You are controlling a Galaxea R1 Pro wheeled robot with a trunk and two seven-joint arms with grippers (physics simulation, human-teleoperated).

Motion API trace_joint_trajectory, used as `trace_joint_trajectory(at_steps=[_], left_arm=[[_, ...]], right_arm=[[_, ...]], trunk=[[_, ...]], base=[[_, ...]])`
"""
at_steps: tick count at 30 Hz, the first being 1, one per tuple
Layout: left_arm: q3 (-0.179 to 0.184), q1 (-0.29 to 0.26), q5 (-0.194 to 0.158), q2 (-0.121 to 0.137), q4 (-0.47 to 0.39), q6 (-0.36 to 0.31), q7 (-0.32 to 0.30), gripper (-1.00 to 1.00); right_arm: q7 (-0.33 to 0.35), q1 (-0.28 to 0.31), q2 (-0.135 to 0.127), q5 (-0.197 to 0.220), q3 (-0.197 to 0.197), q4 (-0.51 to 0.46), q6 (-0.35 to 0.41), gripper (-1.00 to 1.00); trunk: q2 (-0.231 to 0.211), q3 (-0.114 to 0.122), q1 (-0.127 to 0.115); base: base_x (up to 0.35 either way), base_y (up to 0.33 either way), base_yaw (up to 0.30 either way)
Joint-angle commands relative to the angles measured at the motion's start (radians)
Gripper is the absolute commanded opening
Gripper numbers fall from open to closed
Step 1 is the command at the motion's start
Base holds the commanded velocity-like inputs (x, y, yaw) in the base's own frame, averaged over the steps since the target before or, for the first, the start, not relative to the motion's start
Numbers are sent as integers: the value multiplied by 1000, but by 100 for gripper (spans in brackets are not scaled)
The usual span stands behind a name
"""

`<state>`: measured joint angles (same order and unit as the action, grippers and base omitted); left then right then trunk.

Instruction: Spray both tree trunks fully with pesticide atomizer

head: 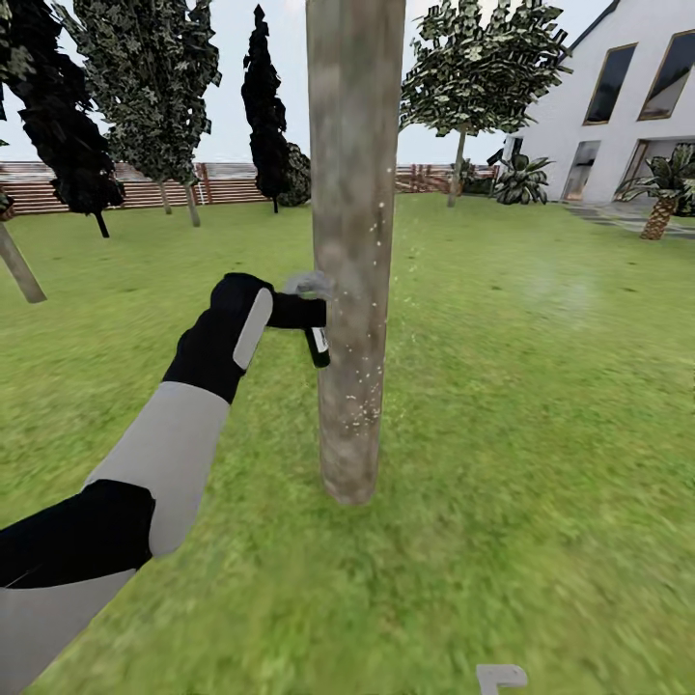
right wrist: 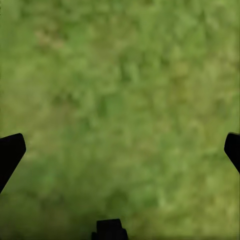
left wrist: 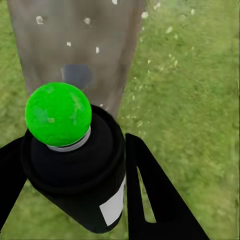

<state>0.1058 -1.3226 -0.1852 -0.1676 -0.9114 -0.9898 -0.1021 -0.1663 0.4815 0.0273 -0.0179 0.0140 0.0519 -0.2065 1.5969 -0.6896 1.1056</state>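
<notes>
A thick grey-brown tree trunk [head: 352, 241] stands right in front of me, dotted with tiny white specks on its lower right side. My left gripper [head: 299, 311] is shut on the pesticide atomizer [head: 318, 346], a slim dark bottle with a round green top, held close against the trunk's left side. In the left wrist view the atomizer [left wrist: 75, 170] sits between the black fingers [left wrist: 155, 200], a bright green ball on its top, with the speckled trunk [left wrist: 75, 50] just beyond. A second tree [head: 483, 58] stands far back on the right. My right gripper [right wrist: 120, 150] hangs open over grass.
Lawn [head: 541, 386] spreads on every side of the trunk. A brown slatted fence [head: 145, 188] runs along the back, with dark narrow trees [head: 265, 106] before it. A white house [head: 618, 106] and a short palm [head: 666, 193] stand at the far right.
</notes>
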Motion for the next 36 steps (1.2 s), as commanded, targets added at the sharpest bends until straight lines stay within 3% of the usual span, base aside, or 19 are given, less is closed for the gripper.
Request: trace_joint_trajectory(at_steps=[1, 5, 7, 12, 14, 16, 21, 27, 29, 33, 36], left_arm=[[1, -32, 10, -7, -4, -4, -1, -100], [2, -180, 10, -7, 73, -5, -1, -100], [2, -220, 9, -7, 99, -6, -1, -100], [1, -380, 9, -7, 220, -6, -1, -100], [0, -502, 8, -7, 309, -6, -1, -100], [0, -539, 6, -7, 328, -6, -1, -100], [-10, -556, 6, -7, 385, -5, -1, -100], [-18, -558, 5, -7, 690, 11, 6, -100], [-18, -557, 6, -7, 825, 87, 6, -100], [-16, -540, 6, -7, 876, 137, 4, -100], [-16, -447, 6, -7, 882, 205, 3, -100]], right_arm=[[-4, 2, 0, -2, 1, 4, -7, 100], [-4, 2, 2, -2, 1, 4, -7, 100], [-4, 2, 1, -2, 1, 4, -7, 100], [-4, 2, 1, -2, 1, 4, -7, 100], [-4, 2, 2, -2, 1, 4, -7, 100], [-4, 2, 2, -2, 1, 4, -7, 100], [-4, 2, 1, -2, 1, 4, -6, 100], [-2, 2, 1, -2, 1, 4, -7, 100], [-2, 2, 2, -2, 1, 5, -7, 100], [-2, 2, 2, -2, 1, 5, -7, 100], [-2, 1, 2, -2, 1, 5, -6, 100]], trunk=[[0, -1, 0], [0, -1, 0], [0, -1, 0], [0, -1, 0], [0, -1, 0], [0, -1, 0], [0, -1, 0], [0, -1, 0], [0, -1, 0], [0, -1, 0], [0, -1, 0]], base=[[-11, 2, 0], [-4, 1, 0], [0, 0, 0], [0, 0, 0], [0, 0, 0], [0, 0, 0], [0, 0, 0], [0, 0, 0], [0, 0, 0], [0, 0, 0], [0, 0, 0]])
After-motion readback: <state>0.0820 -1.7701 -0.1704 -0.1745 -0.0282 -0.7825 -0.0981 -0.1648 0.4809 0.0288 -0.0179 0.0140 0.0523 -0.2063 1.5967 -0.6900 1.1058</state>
